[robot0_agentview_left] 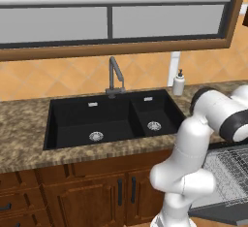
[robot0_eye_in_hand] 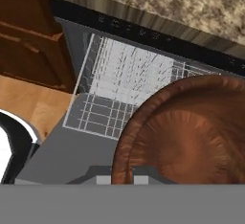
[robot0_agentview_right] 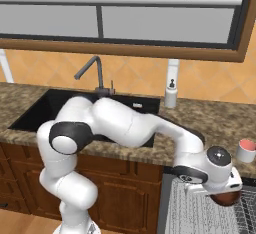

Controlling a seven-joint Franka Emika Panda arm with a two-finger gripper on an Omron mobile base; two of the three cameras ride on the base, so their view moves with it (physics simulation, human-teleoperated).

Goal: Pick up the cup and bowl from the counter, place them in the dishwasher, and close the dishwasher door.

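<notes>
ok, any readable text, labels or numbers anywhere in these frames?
None readable.
dishwasher: small pale marks along its black top strip, too blurred to read.
soap dispenser, cup, bowl: no lettering visible.

Light: even, flat, rendered; no clear source.
Shadows: soft, faint under counter (robot0_agentview_left: 29,138) edge & in sink (robot0_agentview_left: 97,119).
Glare: mild sheen on bowl (robot0_eye_in_hand: 191,137) inside, hand view.
Sharpness: low-res, slightly soft all views; rack (robot0_eye_in_hand: 124,74) wires aliased.
Edge distortion: none seen.
</notes>
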